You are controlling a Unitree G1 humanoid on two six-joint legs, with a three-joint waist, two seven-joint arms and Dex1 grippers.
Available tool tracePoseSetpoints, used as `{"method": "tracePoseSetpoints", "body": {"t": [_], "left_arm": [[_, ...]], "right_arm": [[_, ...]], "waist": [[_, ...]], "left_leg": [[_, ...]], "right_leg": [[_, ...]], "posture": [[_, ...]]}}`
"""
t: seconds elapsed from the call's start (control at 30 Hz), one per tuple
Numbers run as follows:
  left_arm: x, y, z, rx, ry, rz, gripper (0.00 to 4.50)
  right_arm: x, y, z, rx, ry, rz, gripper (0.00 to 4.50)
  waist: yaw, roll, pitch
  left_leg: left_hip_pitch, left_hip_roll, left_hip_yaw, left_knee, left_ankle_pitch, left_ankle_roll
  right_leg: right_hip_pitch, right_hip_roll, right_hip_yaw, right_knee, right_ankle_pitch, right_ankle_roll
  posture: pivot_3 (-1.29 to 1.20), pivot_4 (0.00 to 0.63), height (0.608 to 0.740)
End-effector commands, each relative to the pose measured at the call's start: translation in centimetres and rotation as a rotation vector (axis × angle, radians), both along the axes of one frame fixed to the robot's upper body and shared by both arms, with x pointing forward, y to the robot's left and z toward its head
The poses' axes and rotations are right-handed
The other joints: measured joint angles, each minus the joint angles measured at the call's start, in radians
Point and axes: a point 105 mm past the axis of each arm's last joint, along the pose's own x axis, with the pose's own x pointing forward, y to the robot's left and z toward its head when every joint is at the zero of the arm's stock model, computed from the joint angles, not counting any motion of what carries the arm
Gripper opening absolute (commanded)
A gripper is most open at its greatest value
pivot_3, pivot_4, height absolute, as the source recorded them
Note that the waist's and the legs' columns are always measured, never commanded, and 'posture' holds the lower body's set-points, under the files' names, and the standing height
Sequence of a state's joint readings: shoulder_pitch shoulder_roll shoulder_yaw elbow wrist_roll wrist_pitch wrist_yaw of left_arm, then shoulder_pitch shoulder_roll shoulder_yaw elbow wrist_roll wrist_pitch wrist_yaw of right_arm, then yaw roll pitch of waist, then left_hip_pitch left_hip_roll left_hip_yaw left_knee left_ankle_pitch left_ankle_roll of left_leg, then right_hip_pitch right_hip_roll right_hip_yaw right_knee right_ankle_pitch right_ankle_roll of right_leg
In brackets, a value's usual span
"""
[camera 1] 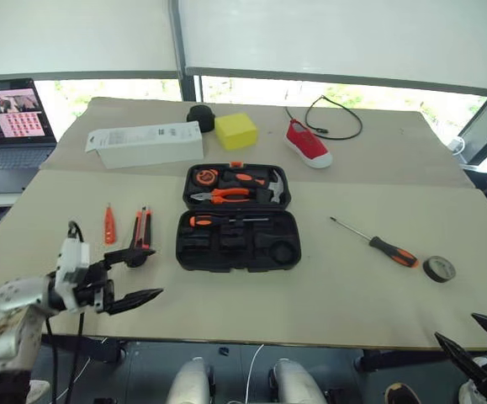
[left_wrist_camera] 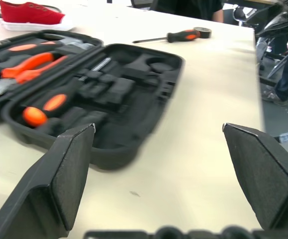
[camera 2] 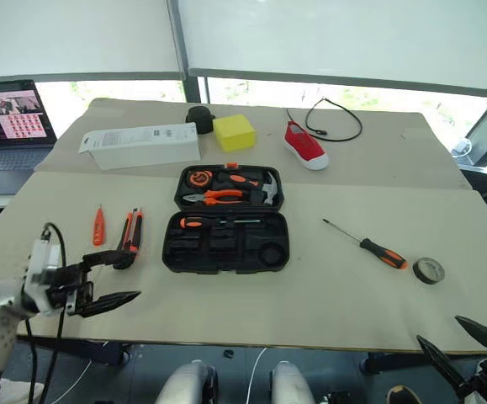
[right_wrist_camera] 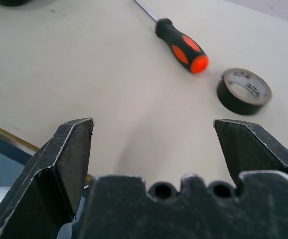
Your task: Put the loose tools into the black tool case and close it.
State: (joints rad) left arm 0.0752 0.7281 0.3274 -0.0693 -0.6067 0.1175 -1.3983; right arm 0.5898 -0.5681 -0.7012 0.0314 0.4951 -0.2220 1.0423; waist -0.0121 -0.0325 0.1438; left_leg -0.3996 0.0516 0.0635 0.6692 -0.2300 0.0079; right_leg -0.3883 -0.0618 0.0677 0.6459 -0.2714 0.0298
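The black tool case lies open at the table's middle. One screwdriver sits in a slot of its front half; pliers, a hammer and a tape measure fill the back half. Left of the case lie an orange tester pen and a utility knife. To the right lie a second screwdriver and a black tape roll. My left gripper hangs open and empty near the front edge, by the knife's near end. My right gripper is open and empty off the front right corner, short of the tape roll.
Along the back stand a long white box, a round black object, a yellow block, a red shoe and a black cable. A laptop sits off the far left.
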Motion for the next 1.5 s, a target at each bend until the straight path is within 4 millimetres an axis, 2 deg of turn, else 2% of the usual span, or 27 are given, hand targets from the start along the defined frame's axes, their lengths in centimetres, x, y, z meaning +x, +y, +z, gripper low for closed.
{"method": "tracePoseSetpoints", "body": {"t": [0.03, 0.13, 0.3, 0.4, 0.53, 0.67, 0.83, 1.0, 1.07, 1.17, 1.2, 1.27, 1.33, 1.37, 1.43, 1.5], "left_arm": [[-0.3, -1.4, 1.9, -0.085, -0.055, 0.003, 4.42], [-0.4, -3.0, 2.6, -0.142, -0.055, -0.020, 4.42], [-0.4, -5.7, 4.3, -0.213, -0.035, -0.082, 4.42], [-0.3, -6.8, 4.9, -0.194, -0.088, -0.113, 4.42], [-0.1, -6.9, 4.4, -0.153, -0.104, -0.119, 4.42], [0.0, -6.4, 4.1, -0.138, -0.110, -0.090, 4.42], [0.2, -5.0, 4.1, -0.127, -0.127, -0.015, 4.50], [0.0, -4.9, 3.6, -0.104, -0.114, -0.035, 4.50], [0.0, -4.9, 3.4, -0.097, -0.114, -0.045, 4.50], [0.1, -4.8, 3.4, -0.098, -0.117, -0.043, 4.50], [0.2, -4.7, 3.4, -0.098, -0.118, -0.041, 4.50], [0.1, -4.4, 3.3, -0.099, -0.113, -0.024, 4.50], [0.2, -4.0, 3.1, -0.098, -0.107, -0.008, 4.50], [0.1, -3.5, 2.6, -0.096, -0.095, 0.014, 4.50], [0.0, -2.8, 1.9, -0.093, -0.076, 0.047, 4.50], [-0.3, -2.1, 1.5, -0.087, -0.067, 0.083, 4.50]], "right_arm": [[3.5, -0.6, 2.9, -0.086, -0.076, 0.004, 4.50], [7.1, -0.2, 4.7, -0.107, -0.049, 0.053, 4.50], [11.1, 1.3, 5.1, -0.115, 0.158, 0.198, 4.50], [13.8, 0.8, 4.7, -0.156, 0.270, 0.189, 4.50], [16.6, 0.6, 3.9, -0.222, 0.352, 0.175, 4.50], [18.1, 1.1, 2.8, -0.266, 0.413, 0.211, 4.50], [18.7, 2.1, 1.9, -0.271, 0.418, 0.272, 3.09], [18.7, 2.4, 2.0, -0.277, 0.428, 0.302, 1.28], [18.6, 2.1, 2.6, -0.281, 0.422, 0.291, 0.99], [19.0, 2.7, 5.2, -0.278, 0.339, 0.316, 0.99], [19.1, 3.3, 6.2, -0.276, 0.300, 0.345, 0.99], [19.1, 6.2, 8.6, -0.262, 0.196, 0.481, 0.99], [18.6, 8.5, 10.0, -0.260, 0.145, 0.584, 0.99], [18.5, 11.6, 11.0, -0.238, 0.112, 0.679, 0.99], [18.1, 16.4, 12.2, -0.200, 0.075, 0.820, 0.99], [18.0, 20.9, 12.1, -0.205, 0.072, 0.927, 0.99]], "waist": [[-0.001, 0.002, -0.001], [-0.008, 0.005, -0.002], [0.001, 0.005, -0.002], [0.003, 0.005, -0.002], [-0.002, 0.005, -0.002], [-0.003, 0.005, -0.002], [-0.002, 0.005, -0.002], [-0.001, 0.005, -0.002], [-0.002, 0.005, -0.002], [-0.002, 0.005, -0.001], [-0.002, 0.006, -0.001], [-0.005, 0.006, -0.001], [-0.010, 0.006, -0.001], [-0.011, 0.006, -0.001], [-0.023, 0.006, -0.001], [-0.035, 0.006, 0.000]], "left_leg": [[0.000, 0.000, 0.000, 0.000, 0.000, 0.000], [0.001, -0.001, 0.004, 0.000, 0.000, 0.001], [0.000, -0.002, 0.004, -0.001, 0.001, 0.001], [0.000, -0.002, 0.005, -0.001, 0.000, 0.001], [-0.001, -0.004, 0.008, -0.001, 0.001, 0.001], [-0.005, -0.004, 0.008, -0.002, 0.000, 0.001], [-0.006, -0.004, 0.008, -0.002, 0.000, 0.001], [-0.005, -0.004, 0.009, -0.002, 0.000, 0.001], [-0.005, -0.004, 0.009, -0.002, 0.000, 0.001], [-0.006, -0.004, 0.009, -0.002, 0.000, 0.001], [-0.006, -0.004, 0.009, -0.002, 0.000, 0.001], [-0.007, -0.003, 0.009, -0.002, 0.000, 0.001], [-0.007, -0.002, 0.009, -0.002, 0.000, 0.001], [-0.006, -0.002, 0.008, -0.003, 0.000, 0.001], [-0.006, -0.001, 0.006, -0.003, 0.000, 0.001], [-0.007, -0.001, 0.005, -0.005, 0.000, 0.001]], "right_leg": [[0.000, 0.000, 0.000, 0.000, 0.000, 0.000], [-0.001, 0.000, 0.005, 0.000, 0.002, 0.001], [-0.001, 0.004, 0.002, 0.000, 0.005, 0.006], [-0.001, 0.005, 0.001, 0.000, 0.004, 0.006], [-0.002, 0.004, 0.002, -0.001, 0.005, 0.007], [-0.006, 0.004, 0.002, -0.002, 0.004, 0.007], [-0.007, 0.004, 0.002, -0.002, 0.005, 0.007], [-0.006, 0.004, 0.002, -0.002, 0.005, 0.007], [-0.006, 0.004, 0.001, -0.002, 0.005, 0.007], [-0.007, 0.004, 0.002, -0.002, 0.005, 0.007], [-0.007, 0.004, 0.002, -0.002, 0.005, 0.007], [-0.008, 0.004, 0.002, -0.001, 0.005, 0.007], [-0.010, 0.004, 0.003, 0.000, 0.005, 0.007], [-0.010, 0.004, 0.003, 0.000, 0.005, 0.007], [-0.011, 0.005, 0.003, 0.001, 0.005, 0.006], [-0.014, 0.006, 0.003, 0.002, 0.006, 0.005]], "posture": [[0.00, 0.150, 0.740], [0.00, 0.150, 0.740], [0.00, 0.150, 0.740], [0.00, 0.150, 0.740], [0.00, 0.150, 0.740], [0.00, 0.150, 0.740], [0.00, 0.150, 0.740], [0.00, 0.150, 0.740], [0.00, 0.150, 0.740], [0.00, 0.150, 0.740], [0.00, 0.150, 0.740], [0.00, 0.150, 0.740], [0.00, 0.150, 0.740], [0.00, 0.150, 0.740], [0.00, 0.150, 0.740], [0.00, 0.150, 0.740]]}}
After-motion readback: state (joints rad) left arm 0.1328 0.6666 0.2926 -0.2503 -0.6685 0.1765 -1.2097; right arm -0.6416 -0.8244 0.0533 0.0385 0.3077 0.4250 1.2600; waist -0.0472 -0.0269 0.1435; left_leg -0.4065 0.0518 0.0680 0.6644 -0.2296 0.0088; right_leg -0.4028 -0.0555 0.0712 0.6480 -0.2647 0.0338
